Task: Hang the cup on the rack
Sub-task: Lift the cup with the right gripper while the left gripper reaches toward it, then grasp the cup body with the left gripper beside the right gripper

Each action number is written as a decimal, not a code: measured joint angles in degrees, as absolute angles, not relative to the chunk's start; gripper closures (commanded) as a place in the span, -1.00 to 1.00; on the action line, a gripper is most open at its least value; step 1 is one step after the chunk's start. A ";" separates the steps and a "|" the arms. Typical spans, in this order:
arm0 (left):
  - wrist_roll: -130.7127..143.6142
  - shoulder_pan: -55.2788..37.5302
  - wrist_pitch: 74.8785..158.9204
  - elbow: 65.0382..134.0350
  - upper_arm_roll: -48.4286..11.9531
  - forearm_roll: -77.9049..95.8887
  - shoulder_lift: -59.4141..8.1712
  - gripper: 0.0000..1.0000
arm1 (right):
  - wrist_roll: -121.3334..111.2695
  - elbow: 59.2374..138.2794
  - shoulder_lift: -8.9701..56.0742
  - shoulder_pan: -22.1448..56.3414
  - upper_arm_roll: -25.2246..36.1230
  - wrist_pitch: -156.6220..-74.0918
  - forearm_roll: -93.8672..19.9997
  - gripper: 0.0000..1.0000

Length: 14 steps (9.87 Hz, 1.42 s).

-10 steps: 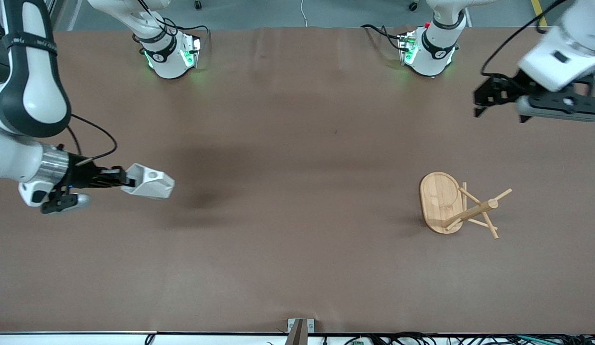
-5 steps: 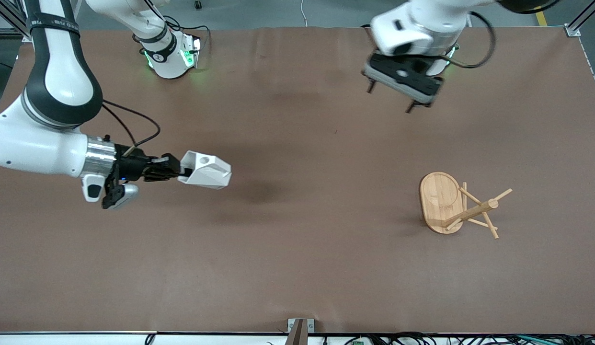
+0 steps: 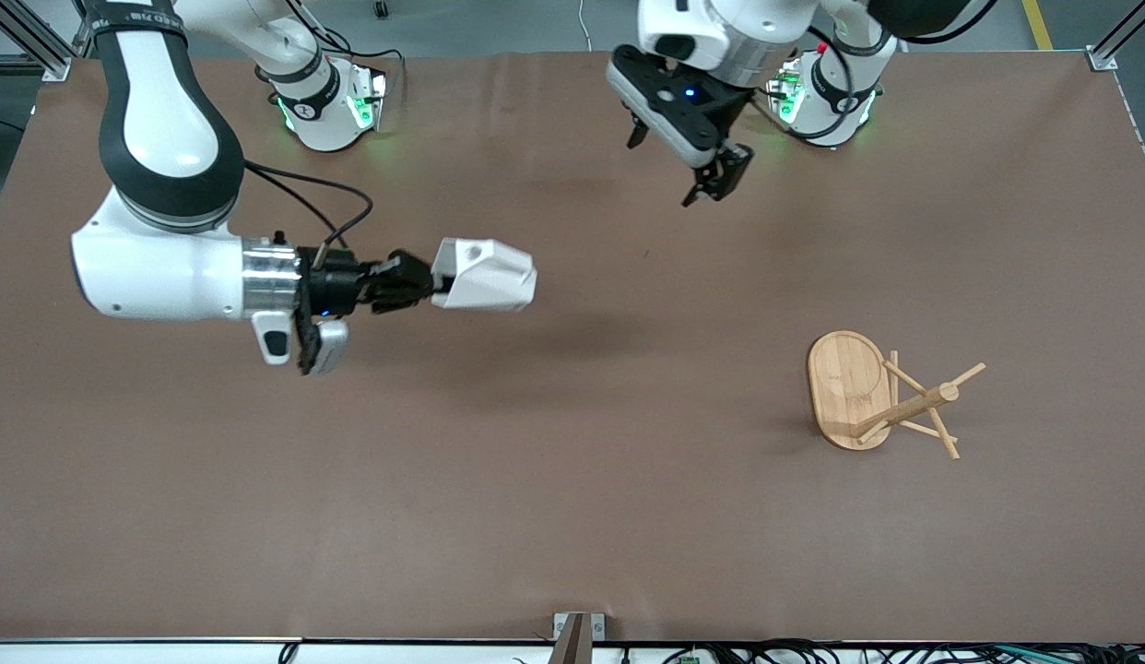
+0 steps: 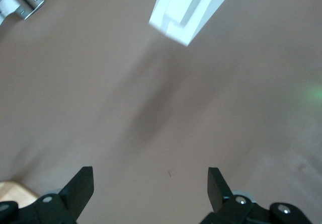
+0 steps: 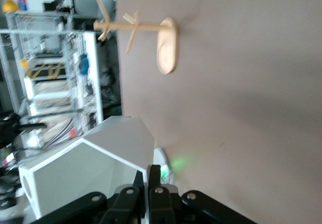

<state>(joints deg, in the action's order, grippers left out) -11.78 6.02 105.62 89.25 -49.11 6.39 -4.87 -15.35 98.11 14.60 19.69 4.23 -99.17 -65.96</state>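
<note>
From the front camera, my right gripper [image 3: 432, 281] hangs over the brown table [image 3: 572, 516] toward the right arm's end, jaws clamped on the cup's wall at its open rim. The cup lies on its side in the air, its mouth turned toward my wrist, so only a bit of its inside shows here. It is matte white and faceted, with a blocky handle pierced by a round hole that faces up. Its shadow falls on the table below. The rack [image 3: 881, 397] stands toward the left arm's end, well apart from the cup and nearer the front camera — an oval bamboo base, one post, thin pegs angling off it, no cup on any of them. My left gripper [image 3: 711, 180] hangs over the table close to its own base, jaws pointing down and apart, holding nothing.

In the left wrist view, my left gripper's fingertips [image 4: 80, 186] stand wide apart with only bare table between them. A white angular piece of the cup [image 4: 188, 7] shows at the frame's edge, and a sliver of the bamboo base [image 4: 17, 194] at a corner.

In the right wrist view, my jaws are drawn together on the cup [image 5: 90, 166] — flat white panels meeting at sharp edges. The rack [image 5: 146, 38] stands far off, upright on its base, its pegs bare.
</note>
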 measured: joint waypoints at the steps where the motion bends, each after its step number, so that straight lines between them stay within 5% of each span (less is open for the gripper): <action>1: -14.10 6.01 107.03 89.24 -50.21 6.39 -5.86 -1.00 | -15.79 98.13 14.98 20.47 4.22 -97.60 -67.48 0.99; 14: -21.39 2.41 111.47 89.60 -52.22 6.45 -11.08 -1.00 | -16.63 98.15 16.92 21.21 -1.30 -94.90 -73.12 0.99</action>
<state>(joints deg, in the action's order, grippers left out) -21.39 2.41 111.47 89.60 -52.22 6.45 -11.08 -16.63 98.15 16.92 21.21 -1.30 -94.90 -73.12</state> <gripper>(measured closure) 0.000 0.960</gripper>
